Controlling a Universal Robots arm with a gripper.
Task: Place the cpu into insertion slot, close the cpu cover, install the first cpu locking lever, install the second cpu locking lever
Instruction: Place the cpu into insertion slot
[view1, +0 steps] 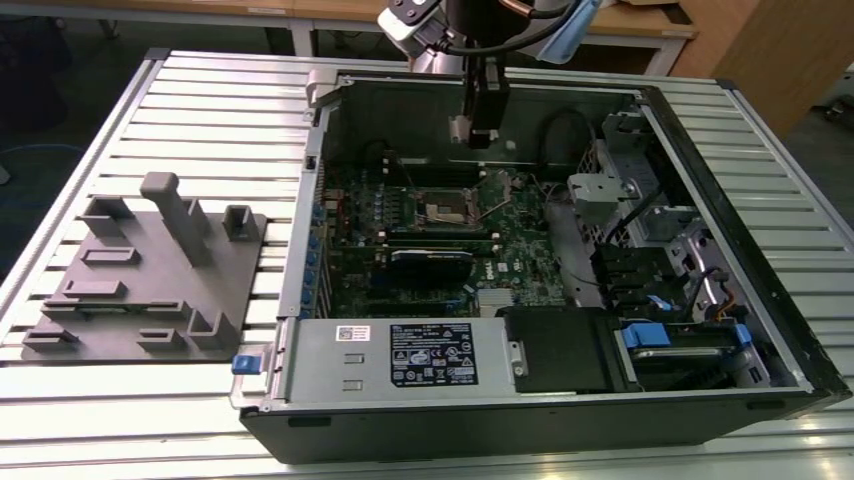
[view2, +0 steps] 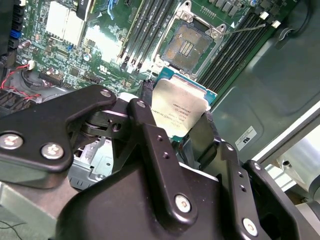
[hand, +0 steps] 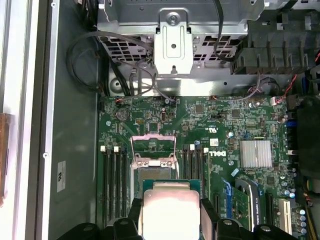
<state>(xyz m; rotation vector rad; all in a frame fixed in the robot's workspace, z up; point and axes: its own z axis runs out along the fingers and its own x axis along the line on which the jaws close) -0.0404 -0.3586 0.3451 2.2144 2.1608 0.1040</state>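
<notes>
Underneath everything, a slatted metal table (view1: 200, 90). On it, lying on its side with the panel off, a black computer case (view1: 534, 425). Just beside the case, toward the exterior view's left, a grey moulded tray (view1: 134, 270) with upright posts.

Inside the case, flat on the bottom, a green circuit board (view1: 400, 240). Along the near edge, a grey power box (view1: 400, 355) with a black label. Toward the exterior view's right, metal drive cages (view1: 641, 200).

Reaching down from above into the far part of the case, the arm (view1: 483, 85), ending in the claw (view1: 473, 138) well clear of the board.

Near the middle of the board, the socket (view1: 445, 208) (view2: 187, 47) (hand: 150, 174): square, dark in the centre, ringed with silvery metal, its contact grid exposed. Flanked on both sides by long black memory slots (hand: 115, 172). Standing open at the socket's edge nearer the drive cages, the socket cover (hand: 152, 145), a thin silvery frame with a cut-out middle.

Clamped by two opposite edges between the black fingers (view2: 150, 135) of the claw (view2: 177, 117) (hand: 171, 220), the processor chip (view2: 180, 107) (hand: 170, 207). Pale metal face toward the cameras in both wrist views. Held in the air above the board, apart from the socket and not yet set into it.
</notes>
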